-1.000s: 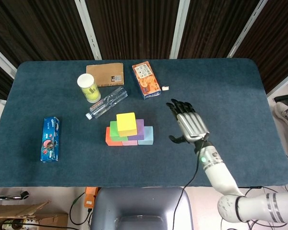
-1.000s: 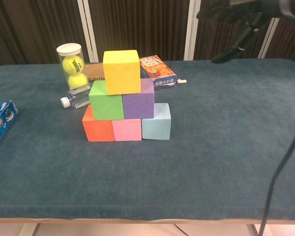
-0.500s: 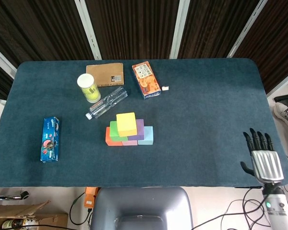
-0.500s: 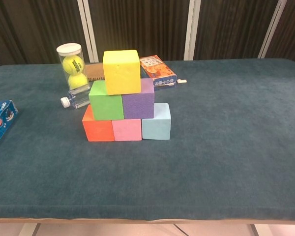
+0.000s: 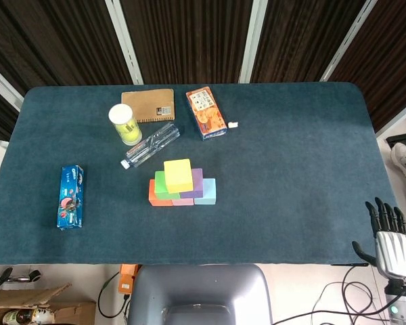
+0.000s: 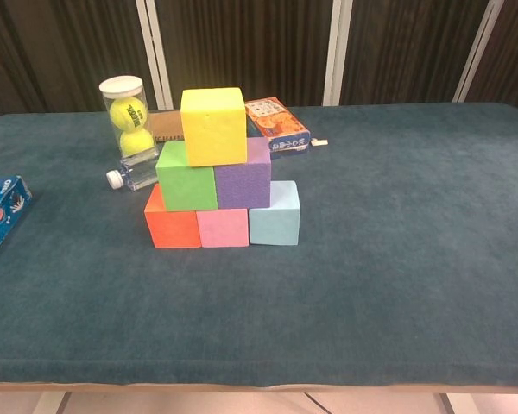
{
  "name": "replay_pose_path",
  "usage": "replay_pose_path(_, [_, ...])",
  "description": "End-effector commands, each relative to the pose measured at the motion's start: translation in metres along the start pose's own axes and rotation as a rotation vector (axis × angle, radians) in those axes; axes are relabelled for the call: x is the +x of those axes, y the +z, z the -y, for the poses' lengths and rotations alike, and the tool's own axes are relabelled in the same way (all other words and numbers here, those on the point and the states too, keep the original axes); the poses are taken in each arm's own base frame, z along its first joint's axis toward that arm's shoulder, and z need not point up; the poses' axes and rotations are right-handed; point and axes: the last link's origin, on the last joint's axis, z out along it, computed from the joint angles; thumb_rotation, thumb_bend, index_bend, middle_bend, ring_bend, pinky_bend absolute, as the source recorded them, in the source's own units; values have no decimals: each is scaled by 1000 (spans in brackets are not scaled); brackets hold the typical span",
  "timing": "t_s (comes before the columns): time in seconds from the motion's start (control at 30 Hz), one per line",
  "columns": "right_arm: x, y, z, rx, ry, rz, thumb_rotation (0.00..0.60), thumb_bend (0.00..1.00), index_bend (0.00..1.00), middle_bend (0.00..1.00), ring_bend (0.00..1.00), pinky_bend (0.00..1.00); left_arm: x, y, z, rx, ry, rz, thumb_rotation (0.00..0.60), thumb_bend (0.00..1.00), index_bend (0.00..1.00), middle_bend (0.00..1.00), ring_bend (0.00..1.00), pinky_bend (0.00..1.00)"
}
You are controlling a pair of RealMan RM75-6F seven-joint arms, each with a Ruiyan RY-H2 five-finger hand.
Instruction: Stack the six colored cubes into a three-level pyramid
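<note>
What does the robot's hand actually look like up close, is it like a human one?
Only the right hand shows, at the bottom right corner of the head view. It is human-shaped: slim black fingers on a ribbed silver-grey metal back, with a black thumb at one side. A white wrist with a small green light sits below it. The left hand is out of view.

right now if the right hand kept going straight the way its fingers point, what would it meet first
Probably nothing on the table. The right hand sits off the near right corner, fingers pointing toward the far side, alongside the table edge. That strip looks free, though height is unclear.
</note>
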Motion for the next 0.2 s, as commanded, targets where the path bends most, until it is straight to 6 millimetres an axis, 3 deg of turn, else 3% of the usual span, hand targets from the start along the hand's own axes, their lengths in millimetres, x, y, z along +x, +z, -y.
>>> replay_pose_path(0.03, [6,1,-1,-6,-7,-1,600,169,4,0,0,0,-2,1,-5,-24,6,44,600,47,0,0,0,44])
replay_pose_path(0.2, [15,0,-1,-3,-25,-23,600,169,4,0,0,0,0,0,-7,-33,2,47,600,47,0,0,0,44])
